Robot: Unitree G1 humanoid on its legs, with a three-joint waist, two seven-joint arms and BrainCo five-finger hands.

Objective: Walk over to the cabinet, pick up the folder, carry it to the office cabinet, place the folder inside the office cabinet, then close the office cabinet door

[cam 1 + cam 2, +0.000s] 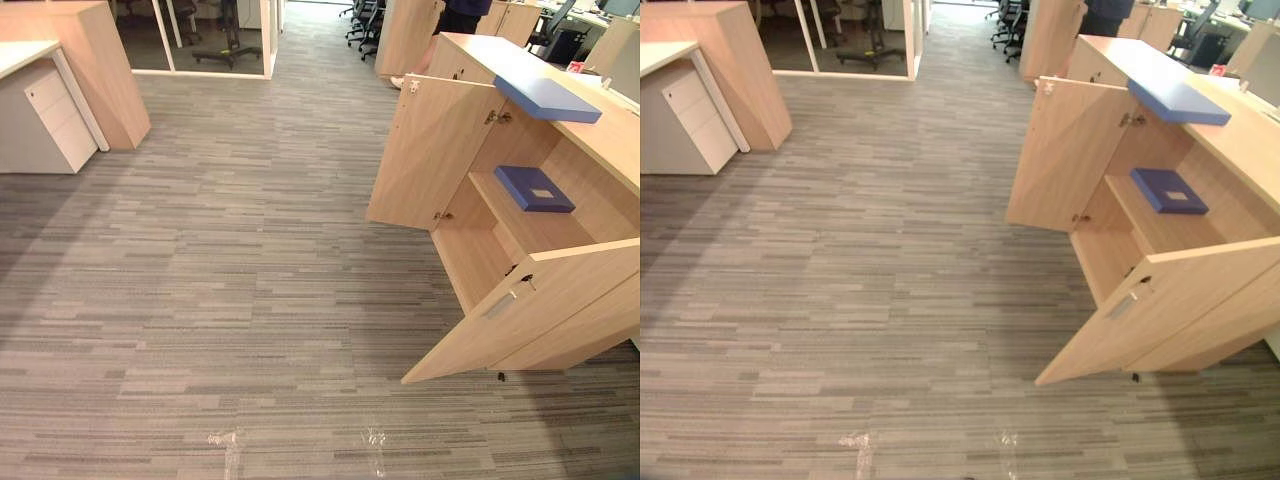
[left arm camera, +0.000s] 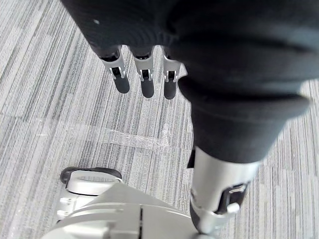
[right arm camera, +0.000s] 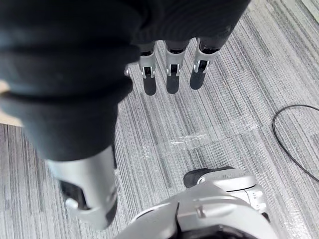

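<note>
— Where do we see the folders?
— A dark blue flat folder (image 1: 534,188) lies on the shelf inside the light wooden office cabinet (image 1: 600,145), which stands open. A paler blue folder (image 1: 545,98) lies on its top.
— And our hands?
— Our left hand (image 2: 144,82) and right hand (image 3: 173,79) hang over the grey striped carpet (image 1: 250,250), fingers straight, holding nothing.

The office cabinet (image 1: 440,150) is pale wood-grain board, smooth and matt, with small bright metal hinges (image 1: 497,118). The dark blue folder (image 1: 534,188) on its shelf looks matt. The floor (image 1: 230,260) is rough, striped grey carpet crossed by glossy clear tape (image 2: 124,137). The left hand (image 2: 145,74) has smooth silver fingers (image 2: 118,69) with dark matt tips, under a ribbed dark cloth cover (image 2: 224,59).
</note>
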